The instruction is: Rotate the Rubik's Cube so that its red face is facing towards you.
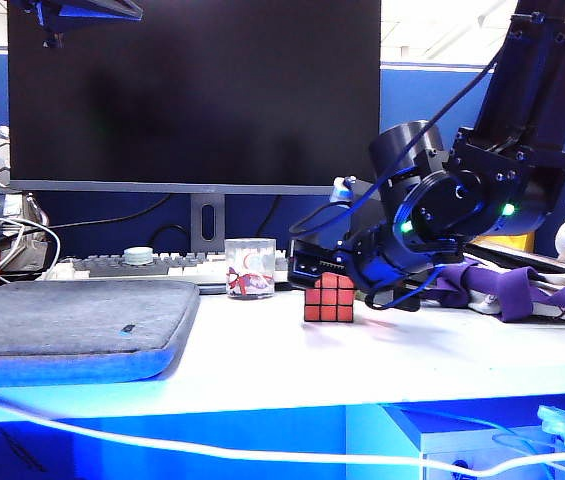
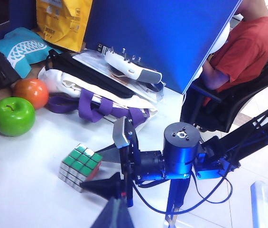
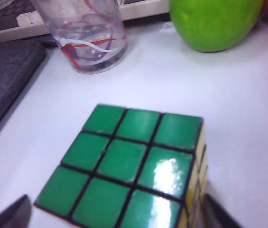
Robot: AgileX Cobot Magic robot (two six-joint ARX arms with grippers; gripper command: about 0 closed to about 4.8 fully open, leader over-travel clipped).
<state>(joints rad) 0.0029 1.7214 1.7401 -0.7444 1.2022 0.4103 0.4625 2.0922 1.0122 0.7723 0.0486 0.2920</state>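
Monitor [image 1: 192,95]: large, dark, at the back of the white desk [image 1: 262,350].

Grey padded sleeve [image 1: 67,320]: flat at the desk's left front.

Right arm: black, reaching down from the upper right. Right gripper [image 2: 117,161]: at the cube's right side, low over the desk; jaws spread, one finger on either side of the cube, neither visibly pressing it.

Left gripper: only a dark sliver at the edge of its own wrist view, well above the desk; closed, holding nothing.

Green apple [image 2: 13,116] and a reddish-orange fruit [image 2: 32,91]: behind the cube, near a purple strap [image 2: 93,107].

Clear printed cup [image 1: 250,267]: just left of the cube, apart.

Rubik's Cube [image 1: 329,298]: on the desk, mid-front, green face up. The red face [image 1: 329,299] looks toward the front of the desk.

Status: the cube is not yet grasped; what comes next is the right gripper's closing on it.
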